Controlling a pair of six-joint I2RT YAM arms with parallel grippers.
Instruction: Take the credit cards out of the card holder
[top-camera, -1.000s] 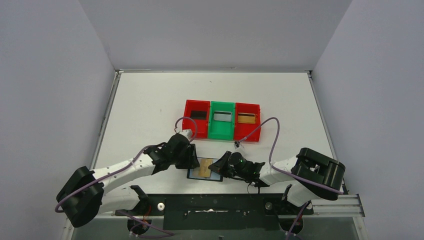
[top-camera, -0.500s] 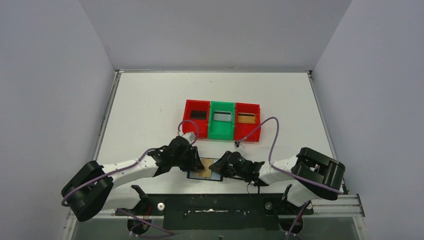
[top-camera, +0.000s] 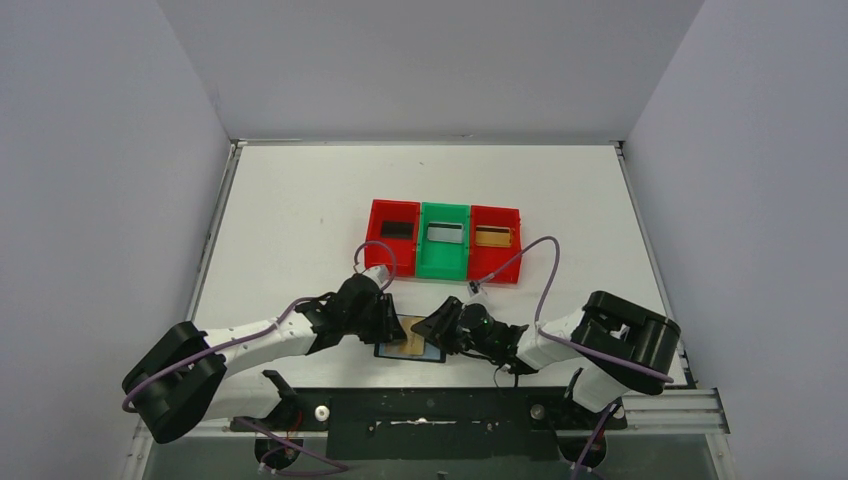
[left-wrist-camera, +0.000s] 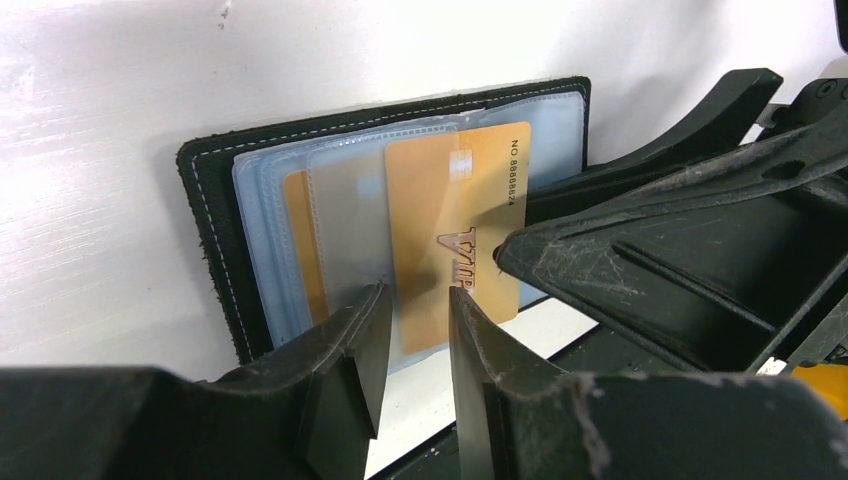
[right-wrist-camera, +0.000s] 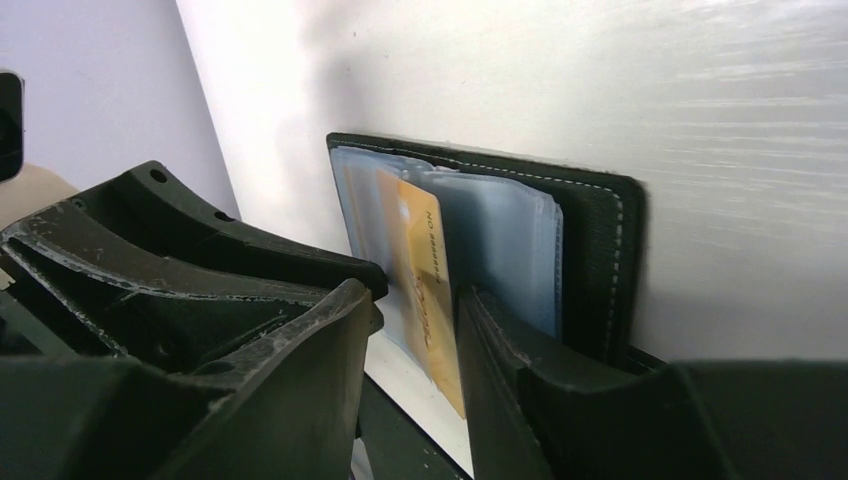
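The black card holder (top-camera: 398, 352) lies open near the table's front edge, grey-blue pockets up (left-wrist-camera: 210, 230) (right-wrist-camera: 600, 260). A gold credit card (left-wrist-camera: 455, 225) marked VIP sticks partway out of a pocket; it also shows in the top view (top-camera: 410, 337) and the right wrist view (right-wrist-camera: 425, 265). A second gold card (left-wrist-camera: 300, 240) sits inside a pocket to its left. My left gripper (top-camera: 392, 325) (left-wrist-camera: 415, 305) is open by a narrow gap over the VIP card's near edge. My right gripper (top-camera: 430, 330) (right-wrist-camera: 412, 295) is open, one finger tip (left-wrist-camera: 510, 250) on the card, the other finger on the holder's right side.
A red, green and red row of trays (top-camera: 444, 262) stands behind the holder, with a black card (top-camera: 397, 229), a silver card (top-camera: 445, 232) and a gold card (top-camera: 493, 236) in them. The table's front edge and a black rail run just below the holder.
My left gripper has moved slightly right over the holder's left side. My right gripper has shifted slightly left onto the card. The holder has stayed in place.
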